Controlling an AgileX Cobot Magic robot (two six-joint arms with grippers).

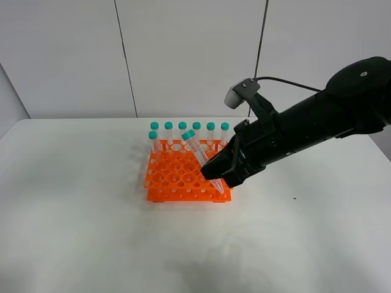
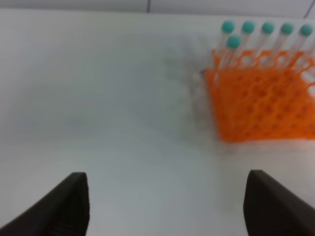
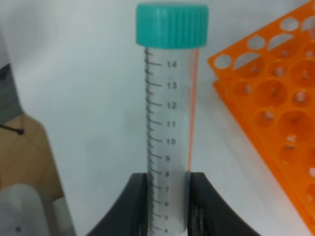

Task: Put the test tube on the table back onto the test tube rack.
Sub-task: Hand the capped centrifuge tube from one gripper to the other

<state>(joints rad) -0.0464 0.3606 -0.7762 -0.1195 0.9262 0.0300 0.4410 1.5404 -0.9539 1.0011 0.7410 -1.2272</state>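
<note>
The right pincer is clamped on the slim clear test tube, ridged teal cap above it, tip below at the orange holed test tube rack holding seven tubes; the left pincer gapes.

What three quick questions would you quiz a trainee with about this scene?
1. True or false: the left gripper holds a tube.
2. How many tubes stand in the rack? A five, B seven, C nine.
3. Fill in: the right gripper grips a tube that is ___ (upright or tilted).
Key: 1 false, it is open and empty; 2 B; 3 tilted.
</note>
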